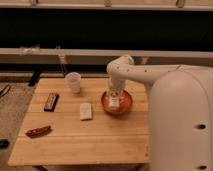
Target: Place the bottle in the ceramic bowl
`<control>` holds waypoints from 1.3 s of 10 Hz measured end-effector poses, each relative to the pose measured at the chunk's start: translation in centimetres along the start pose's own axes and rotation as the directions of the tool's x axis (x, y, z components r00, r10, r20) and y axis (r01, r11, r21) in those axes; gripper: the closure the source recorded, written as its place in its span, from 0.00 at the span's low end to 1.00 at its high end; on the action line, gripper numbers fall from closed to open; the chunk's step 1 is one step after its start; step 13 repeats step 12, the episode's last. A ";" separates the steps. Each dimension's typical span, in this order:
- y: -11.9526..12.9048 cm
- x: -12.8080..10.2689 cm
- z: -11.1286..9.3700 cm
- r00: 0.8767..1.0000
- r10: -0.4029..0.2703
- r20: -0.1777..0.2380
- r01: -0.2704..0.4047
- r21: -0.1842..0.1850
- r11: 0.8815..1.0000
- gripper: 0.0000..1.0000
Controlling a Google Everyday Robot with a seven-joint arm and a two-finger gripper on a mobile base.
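The orange-brown ceramic bowl point(124, 106) sits on the wooden table point(75, 145), right of centre. My gripper point(115, 95) hangs from the white arm directly over the bowl. It is letting go of the small whitish bottle point(114, 102), which stands upright with its lower end inside the bowl. I cannot tell whether the bottle's base touches the bowl's floor.
A translucent plastic cup point(73, 81) stands at the back left of the table. A pale rectangular block point(86, 111) lies left of the bowl. A dark bar point(51, 101) and a red-brown packet point(38, 131) lie further left. My white body fills the right side.
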 end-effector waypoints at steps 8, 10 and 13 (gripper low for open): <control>-0.5 -0.1 -1.2 0.999 0.002 0.044 -0.003 0.017 1.000 0.20; -0.5 -0.1 -1.2 0.999 0.002 0.044 -0.002 0.017 1.000 0.20; -0.5 -0.1 -1.2 0.999 0.002 0.045 -0.003 0.016 1.000 0.20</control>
